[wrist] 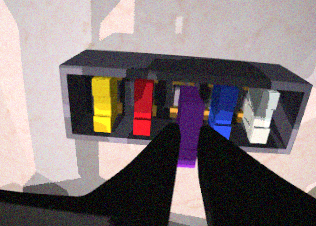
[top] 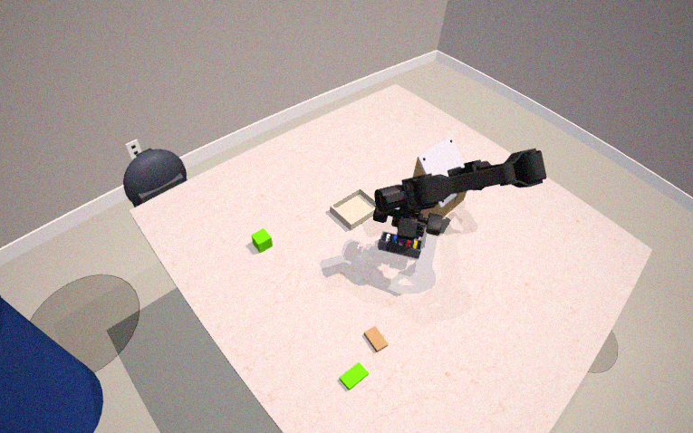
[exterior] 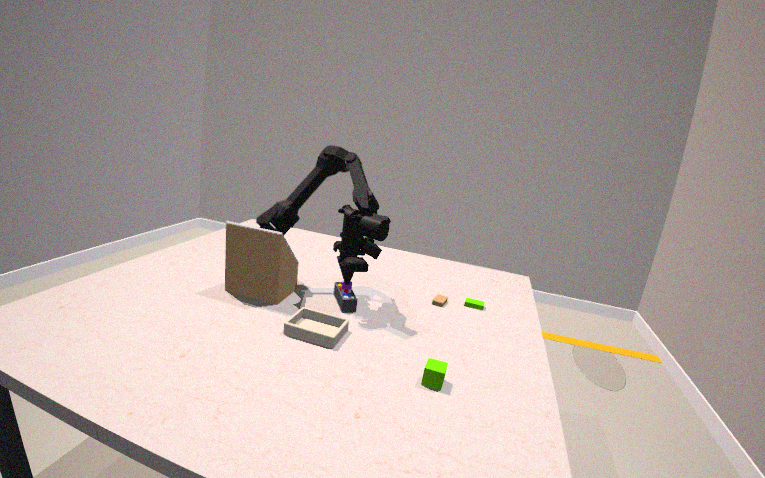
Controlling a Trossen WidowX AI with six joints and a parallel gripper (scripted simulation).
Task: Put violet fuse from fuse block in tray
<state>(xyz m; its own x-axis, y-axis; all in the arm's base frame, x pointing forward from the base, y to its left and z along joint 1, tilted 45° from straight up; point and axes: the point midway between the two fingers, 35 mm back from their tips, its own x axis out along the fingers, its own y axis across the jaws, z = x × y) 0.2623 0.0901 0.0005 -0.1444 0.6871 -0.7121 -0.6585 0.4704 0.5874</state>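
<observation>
Claw (wrist: 187, 142) clamped on violet fuse (wrist: 190, 123), fingers pinching its sides. Fuse raised above its slot in fuse block (wrist: 80, 69), middle position: red fuse (wrist: 142, 107) and yellow fuse (wrist: 101, 105) on one side, blue fuse (wrist: 223, 111) and white fuse (wrist: 259, 116) on the other. Tray (exterior: 315, 327) on desk (exterior: 136, 356) near block, just apart.

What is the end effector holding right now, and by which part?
The end effector is shut on the violet fuse, pinching its upper end, the end nearest the camera.
</observation>
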